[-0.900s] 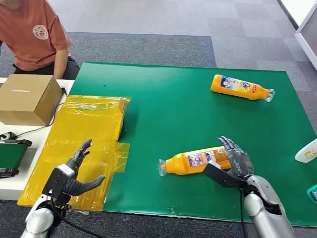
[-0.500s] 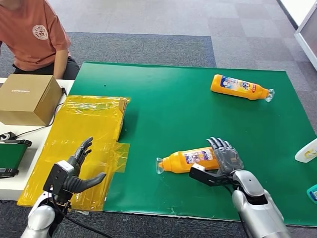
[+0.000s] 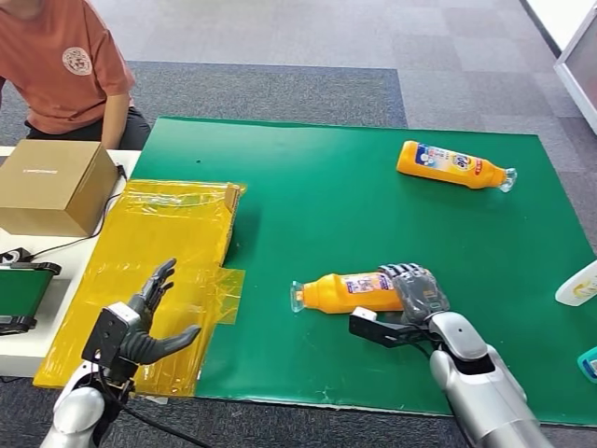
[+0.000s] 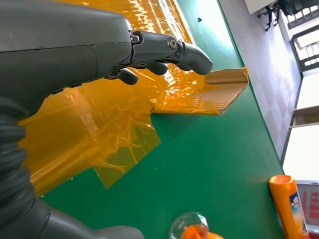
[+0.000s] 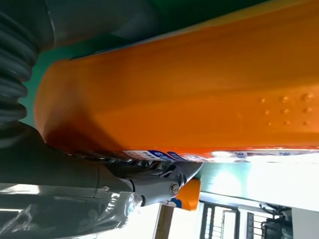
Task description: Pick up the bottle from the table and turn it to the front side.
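An orange bottle (image 3: 345, 292) lies on its side on the green mat (image 3: 324, 205), clear cap pointing left. My right hand (image 3: 415, 294) grips its base end: the fingers (image 5: 165, 181) curl over the far side and the thumb reaches along the near side. The right wrist view has the orange bottle body (image 5: 188, 89) held between thumb and fingers. A second orange bottle (image 3: 451, 164) lies at the far right of the mat. My left hand (image 3: 137, 322) hovers open over the yellow film, fingers (image 4: 169, 47) spread, holding nothing.
A cardboard sheet under yellow film (image 3: 161, 261) covers the mat's left side. A brown box (image 3: 52, 182) sits on the white table to the left, with a seated person (image 3: 60, 65) behind it. A white bottle (image 3: 578, 285) and a teal item (image 3: 590, 364) lie at the right edge.
My right hand lowered onto the near bottle and its fingers curled down over the base. The bottle slid slightly left. The left hand barely moved.
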